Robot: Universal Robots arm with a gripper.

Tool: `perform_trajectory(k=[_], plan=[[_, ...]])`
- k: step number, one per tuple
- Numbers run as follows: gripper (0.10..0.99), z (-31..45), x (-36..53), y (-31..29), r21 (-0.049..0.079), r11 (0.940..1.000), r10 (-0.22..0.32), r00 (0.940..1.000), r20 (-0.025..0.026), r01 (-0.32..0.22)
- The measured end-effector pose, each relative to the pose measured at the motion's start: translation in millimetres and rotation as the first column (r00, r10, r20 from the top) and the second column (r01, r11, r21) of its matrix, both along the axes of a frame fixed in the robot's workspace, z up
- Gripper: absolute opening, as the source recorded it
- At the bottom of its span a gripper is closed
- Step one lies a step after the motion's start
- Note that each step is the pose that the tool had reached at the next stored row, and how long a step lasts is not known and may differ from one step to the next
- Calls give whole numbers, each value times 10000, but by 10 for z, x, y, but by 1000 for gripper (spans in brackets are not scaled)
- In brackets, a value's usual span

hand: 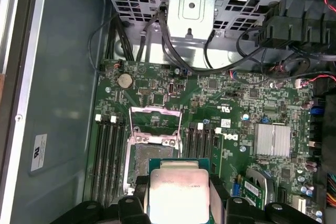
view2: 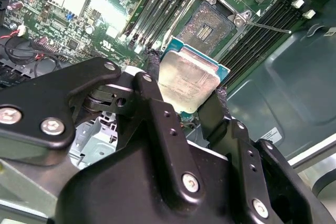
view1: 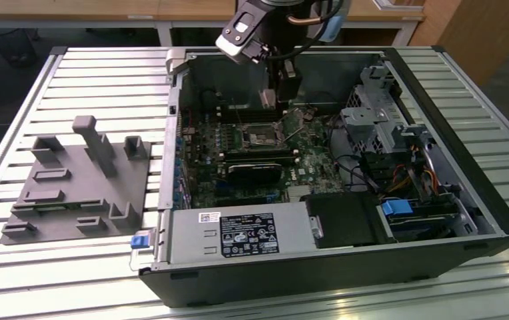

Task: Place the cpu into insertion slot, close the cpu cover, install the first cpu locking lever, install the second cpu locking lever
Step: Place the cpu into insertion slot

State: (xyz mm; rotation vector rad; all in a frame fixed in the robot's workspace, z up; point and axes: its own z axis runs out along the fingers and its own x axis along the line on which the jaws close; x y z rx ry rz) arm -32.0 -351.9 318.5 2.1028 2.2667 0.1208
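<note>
The gripper [view2: 186, 92] has its two black fingers [view2: 155, 98] squeezed on the cpu [view2: 190, 77]; it holds the cpu by two sides, silver top showing, in both wrist views. The cpu hangs in the air well above the slot [view2: 209, 24] and does not touch it; in the second wrist view it looks tilted to the board. The slot is bare, with its dark middle showing; so the cpu is not in yet.

Just past it the cover [hand: 156, 140] stands flipped up and open; a thin lever [view2: 268, 27] sticks out loose beside the slot. So the job looks to be at its very first step; putting the cpu in, shutting the cover and locking both levers are all left to do.

Long black memory slots [hand: 107, 150] run on each side; the green board [hand: 236, 103] lies in the open case [view1: 326, 283]; the case rests on a slatted table [view1: 76, 67], near a grey stand [view1: 68, 193].

A white label [hand: 39, 153] is stuck on the case wall; a sticker [view1: 246, 235] is on the grey box at the front; both carry print too small to tell; the cpu top has faint marks too.
</note>
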Motion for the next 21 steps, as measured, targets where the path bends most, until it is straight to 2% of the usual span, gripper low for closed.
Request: perform_trajectory(k=[21], plan=[[541, -95, 0, 0, -1, 10000, 0, 10000, 0, 0]])
